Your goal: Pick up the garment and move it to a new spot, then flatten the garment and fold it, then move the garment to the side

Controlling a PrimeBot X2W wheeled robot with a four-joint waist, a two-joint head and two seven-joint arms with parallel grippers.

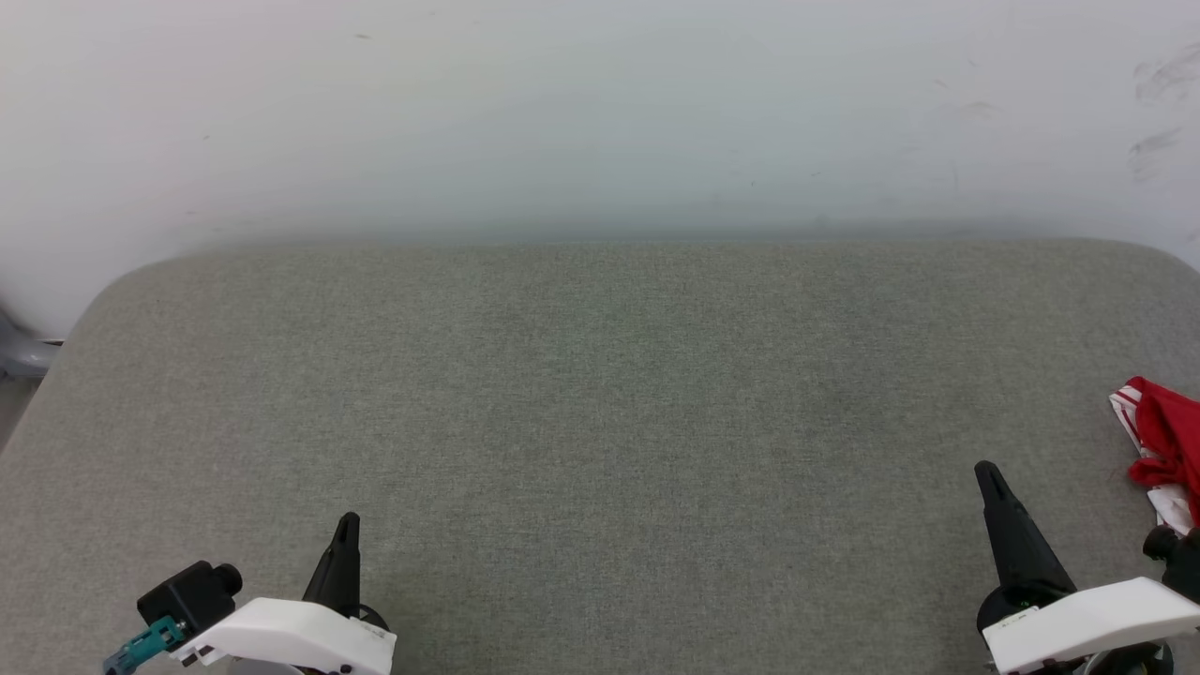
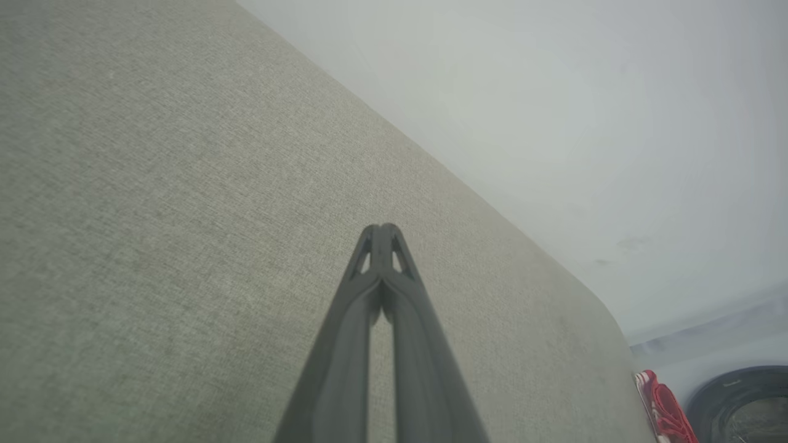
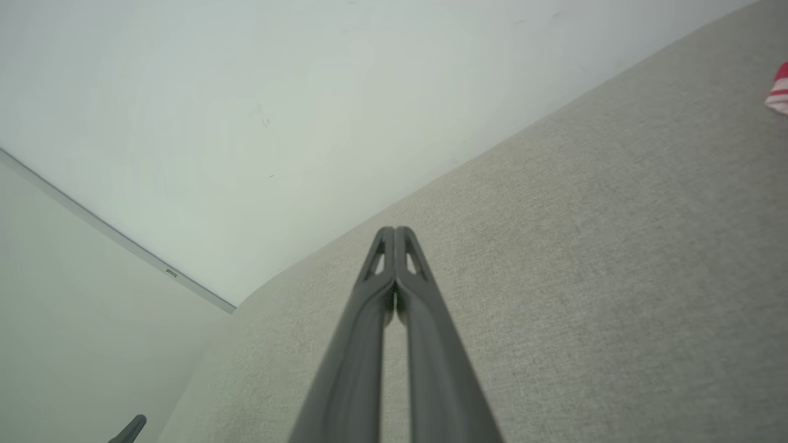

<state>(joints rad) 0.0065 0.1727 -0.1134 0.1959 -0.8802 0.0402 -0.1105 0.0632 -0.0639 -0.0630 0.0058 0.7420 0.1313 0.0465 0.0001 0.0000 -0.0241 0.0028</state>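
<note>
Both left tool (image 1: 349, 520) and right tool (image 1: 984, 469) closed — garment (image 1: 1167, 436) bunched near pad (image 1: 600, 394) edge.

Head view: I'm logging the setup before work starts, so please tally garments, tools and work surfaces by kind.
Garment, red and white, bunched at the right edge: 1
Tools, both shut: left tool, right tool: 2
Grey fabric-covered surface: 1
Total: 4

Grey fabric-covered table (image 1: 600, 375), crumpled red-and-white garment (image 1: 1165, 433) at its right edge
</note>
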